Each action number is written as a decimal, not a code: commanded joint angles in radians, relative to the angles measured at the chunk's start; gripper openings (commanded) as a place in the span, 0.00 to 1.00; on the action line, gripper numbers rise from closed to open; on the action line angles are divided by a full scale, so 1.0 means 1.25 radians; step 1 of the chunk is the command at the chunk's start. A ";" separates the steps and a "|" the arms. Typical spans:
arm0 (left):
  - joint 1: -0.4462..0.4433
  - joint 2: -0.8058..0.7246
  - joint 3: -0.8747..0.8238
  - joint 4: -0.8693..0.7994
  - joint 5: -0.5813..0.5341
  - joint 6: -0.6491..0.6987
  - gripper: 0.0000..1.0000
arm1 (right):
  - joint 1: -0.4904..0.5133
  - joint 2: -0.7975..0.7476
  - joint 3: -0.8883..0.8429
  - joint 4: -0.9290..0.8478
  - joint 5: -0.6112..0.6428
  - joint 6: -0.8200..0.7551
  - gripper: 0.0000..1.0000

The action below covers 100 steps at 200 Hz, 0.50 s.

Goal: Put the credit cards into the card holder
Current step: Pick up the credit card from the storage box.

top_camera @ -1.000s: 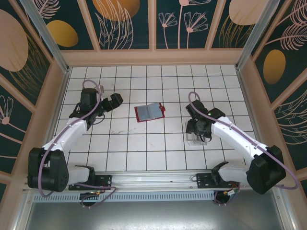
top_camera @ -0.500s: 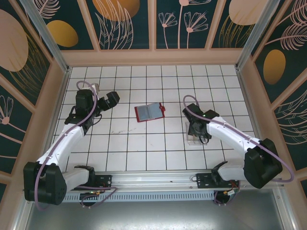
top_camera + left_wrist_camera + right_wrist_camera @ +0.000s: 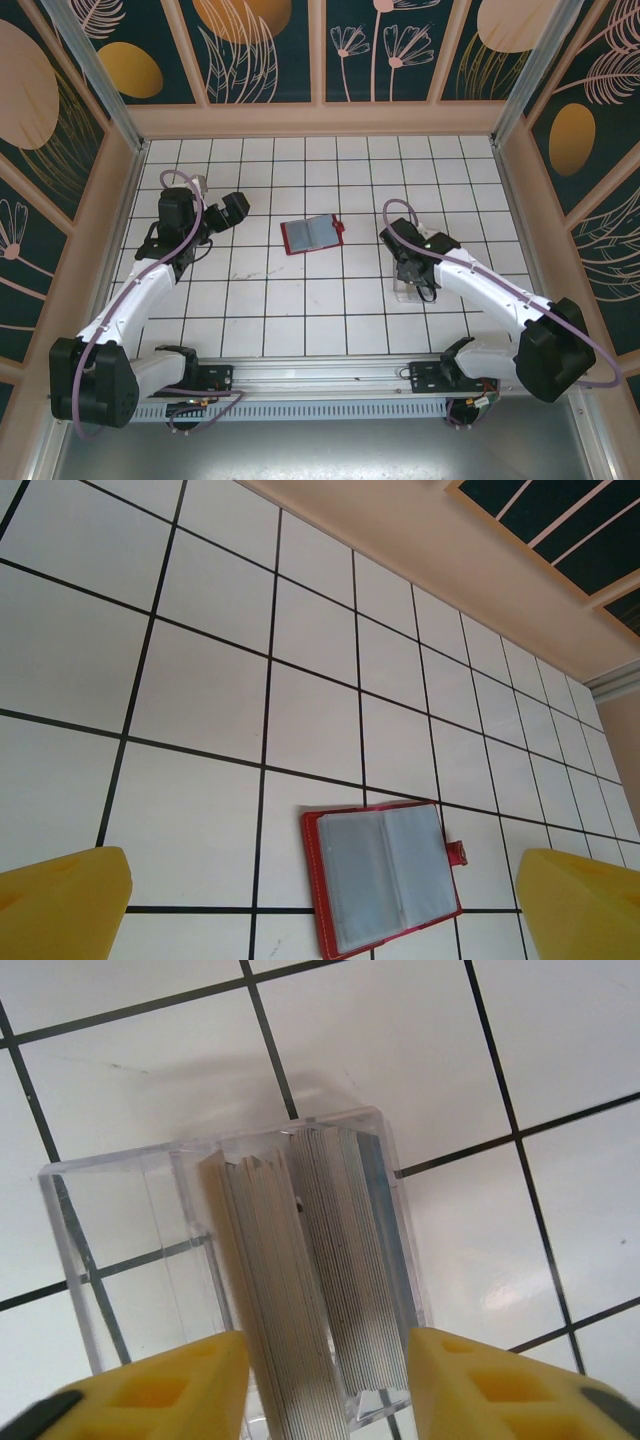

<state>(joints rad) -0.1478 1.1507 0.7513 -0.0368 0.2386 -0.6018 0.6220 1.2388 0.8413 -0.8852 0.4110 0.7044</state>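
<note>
Pick-up step: credit cards (image 3: 310, 1260), upright in clear tray (image 3: 110, 1220), are straddled by right hand (image 3: 325, 1380) (part-open, grip can't be told); left hand (image 3: 320, 900) is held wide open, empty; firm pinch needed next, then carry to open card holder (image 3: 385, 875) mid-desk (image 3: 300, 300).

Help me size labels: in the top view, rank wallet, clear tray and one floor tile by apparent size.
Wallet, open, largest.
Tray and tile look close; the right end effector hides part of the tray, so unranked.
</note>
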 commanded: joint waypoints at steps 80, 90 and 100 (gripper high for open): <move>-0.001 0.005 -0.007 0.015 0.019 0.019 0.99 | 0.002 -0.018 0.041 -0.019 -0.036 -0.053 0.00; -0.001 0.005 -0.007 0.017 0.018 0.019 0.99 | 0.002 -0.028 0.046 -0.015 -0.049 -0.055 0.00; -0.001 0.006 -0.006 0.016 0.017 0.022 0.99 | 0.002 -0.039 0.048 -0.005 -0.067 -0.059 0.00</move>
<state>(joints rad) -0.1478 1.1511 0.7513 -0.0364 0.2531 -0.5941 0.6220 1.2350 0.8677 -0.8818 0.3637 0.6525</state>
